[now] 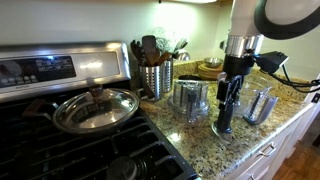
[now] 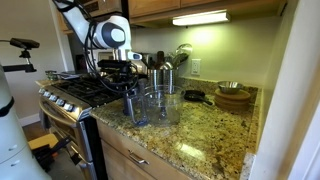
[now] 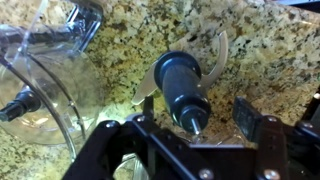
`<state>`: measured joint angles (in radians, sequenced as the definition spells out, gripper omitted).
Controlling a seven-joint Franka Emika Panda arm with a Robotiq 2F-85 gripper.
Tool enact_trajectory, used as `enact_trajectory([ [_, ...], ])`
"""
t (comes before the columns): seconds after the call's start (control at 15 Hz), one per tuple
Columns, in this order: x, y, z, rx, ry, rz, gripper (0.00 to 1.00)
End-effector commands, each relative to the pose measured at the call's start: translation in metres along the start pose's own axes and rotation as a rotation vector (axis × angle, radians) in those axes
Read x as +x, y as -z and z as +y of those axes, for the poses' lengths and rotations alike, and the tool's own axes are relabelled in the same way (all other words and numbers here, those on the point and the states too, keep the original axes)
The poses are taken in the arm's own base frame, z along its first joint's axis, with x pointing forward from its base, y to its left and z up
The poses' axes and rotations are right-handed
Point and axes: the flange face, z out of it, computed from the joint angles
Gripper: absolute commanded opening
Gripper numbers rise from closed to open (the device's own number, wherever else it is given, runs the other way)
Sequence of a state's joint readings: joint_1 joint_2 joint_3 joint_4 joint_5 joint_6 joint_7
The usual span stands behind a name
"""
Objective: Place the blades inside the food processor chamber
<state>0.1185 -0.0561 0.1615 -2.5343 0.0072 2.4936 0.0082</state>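
The blade unit (image 3: pixel 182 84) is a dark grey hub with pale blades at its base. It stands upright on the granite counter (image 3: pixel 270 50), and it shows in both exterior views (image 1: pixel 222 124) (image 2: pixel 130 110). The clear food processor chamber (image 1: pixel 191 98) (image 2: pixel 165 104) stands beside it, and its wall fills the left of the wrist view (image 3: pixel 40 70). My gripper (image 3: pixel 199 112) is right above the blade unit, open, with a finger on each side of the hub top and a gap at both. It also shows in both exterior views (image 1: pixel 229 97) (image 2: pixel 130 86).
A second clear container (image 1: pixel 258 105) stands on the other side of the blade unit. A steel utensil holder (image 1: pixel 155 76) and a stove with a lidded pan (image 1: pixel 95 108) are close by. Bowls (image 2: pixel 233 97) sit further along the counter, whose front edge (image 1: pixel 265 140) is near.
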Motion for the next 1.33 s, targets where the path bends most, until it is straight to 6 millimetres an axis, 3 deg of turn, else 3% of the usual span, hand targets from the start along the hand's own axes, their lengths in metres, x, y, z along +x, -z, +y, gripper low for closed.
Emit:
enact_trajectory([
  [0.0,0.001,-0.001,0.003,0.000,-0.009,0.021,0.61],
  [0.13,0.000,-0.001,0.004,-0.002,-0.015,0.020,0.70],
  [0.33,-0.002,-0.002,0.005,-0.004,-0.020,0.016,0.73],
  [0.47,-0.003,-0.003,0.006,-0.001,-0.023,0.015,0.48],
  [0.73,-0.003,-0.007,0.008,0.002,-0.029,0.008,0.29],
  [0.8,-0.003,-0.007,0.009,0.003,-0.030,0.009,0.20],
  [1.27,-0.007,0.009,0.000,0.020,-0.002,-0.001,0.18],
])
